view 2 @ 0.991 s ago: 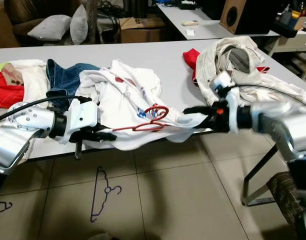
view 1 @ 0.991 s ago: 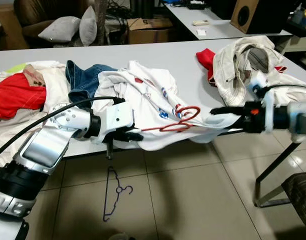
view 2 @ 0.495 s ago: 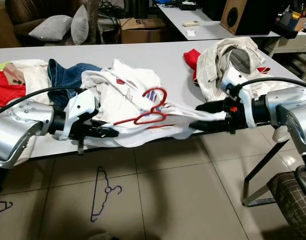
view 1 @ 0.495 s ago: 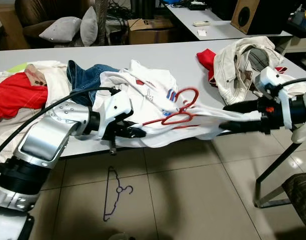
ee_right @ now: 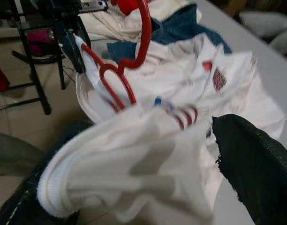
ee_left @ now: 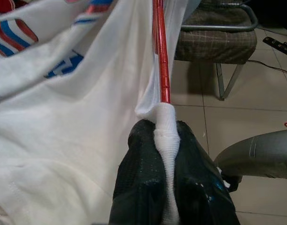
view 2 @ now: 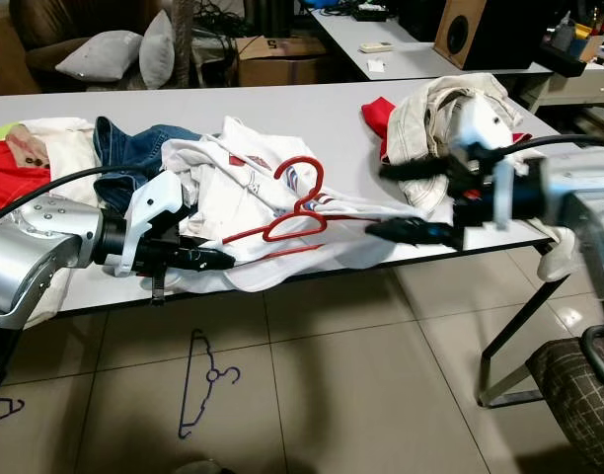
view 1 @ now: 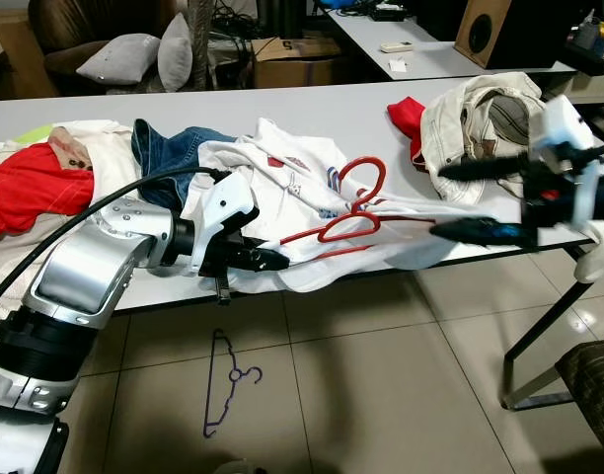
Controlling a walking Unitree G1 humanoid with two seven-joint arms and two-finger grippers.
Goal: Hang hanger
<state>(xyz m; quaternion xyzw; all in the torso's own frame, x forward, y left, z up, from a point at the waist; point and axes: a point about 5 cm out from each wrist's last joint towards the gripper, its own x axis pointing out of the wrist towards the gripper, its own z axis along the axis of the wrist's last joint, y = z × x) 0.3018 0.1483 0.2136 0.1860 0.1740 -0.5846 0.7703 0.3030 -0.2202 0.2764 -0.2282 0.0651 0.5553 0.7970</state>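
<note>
1. The left gripper (view 1: pixel 267 259) is clamped on a white shirt (view 1: pixel 282 188) edge and the red hanger (view 1: pixel 346 212) end.
2. The right gripper (view 1: pixel 460 197), fingers spread wide, has shirt cloth draped on its lower finger.
3. The hanger's hook stands above the table (view 1: pixel 361 118) edge between both grippers.

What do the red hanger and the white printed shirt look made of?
Red hanger: thin, smooth and glossy, probably plastic or coated wire. White printed shirt: soft knit cloth, likely cotton, matte and creased, its ribbed edge pinched in the left gripper.
</note>
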